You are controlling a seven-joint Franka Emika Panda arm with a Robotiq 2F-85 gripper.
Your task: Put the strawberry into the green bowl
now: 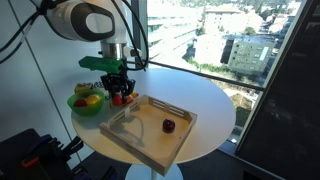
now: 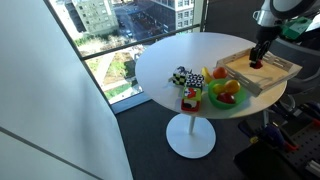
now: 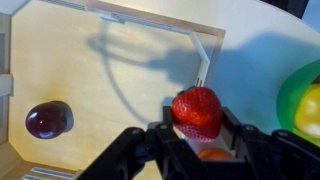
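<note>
We see a round white table (image 1: 215, 110) bearing a square wooden tray (image 1: 125, 140) with one maroon fruit (image 3: 48, 119) in it, a green bowl (image 1: 78, 108) just beside it holding yellow fruit (image 1: 92, 99), and the gripper (image 3: 198, 128), its fingers pinching the strawberry (image 3: 198, 108) above the tray's corner, not in the bowl.

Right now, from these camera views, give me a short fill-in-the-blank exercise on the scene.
The black gripper is shut on the small red ____.
The dark maroon round fruit lies in the square light wooden ____.
The round green bowl stands on the round ____ table.
Missing: strawberry; tray; white.
</note>
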